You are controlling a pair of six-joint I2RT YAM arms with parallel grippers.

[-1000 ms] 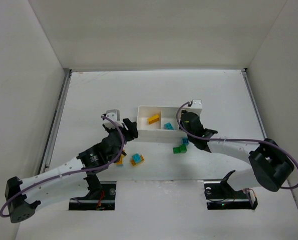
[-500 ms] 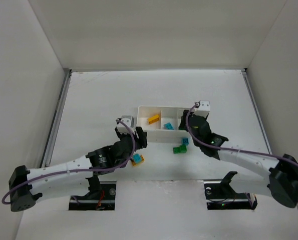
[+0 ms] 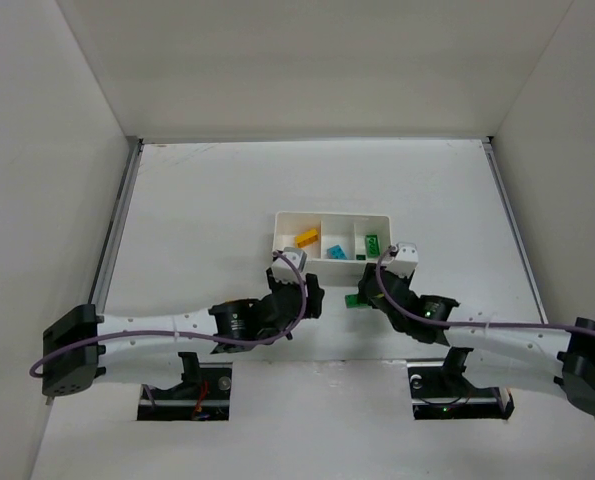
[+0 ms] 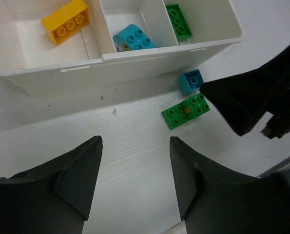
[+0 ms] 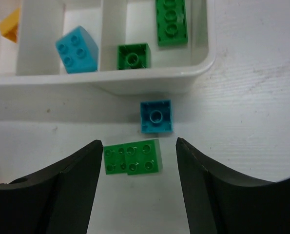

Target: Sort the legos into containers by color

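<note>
Right wrist view: right tool (image 5: pixel 137 146), spread and empty, above green lego (image 5: pixel 132 157); best lowered squarely, avoiding nearby blue lego (image 5: pixel 156 116).

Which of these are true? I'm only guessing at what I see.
1. The yellow brick lies in the left end compartment of the tray. True.
2. The right end compartment holds two green pieces. True: a long green brick and a small green brick.
3. The left gripper is carrying a cyan brick. False: its jaws are open with nothing between them.
4. Every brick is already in the tray. False: a blue brick and a flat green brick lie on the table just in front of it.
</note>
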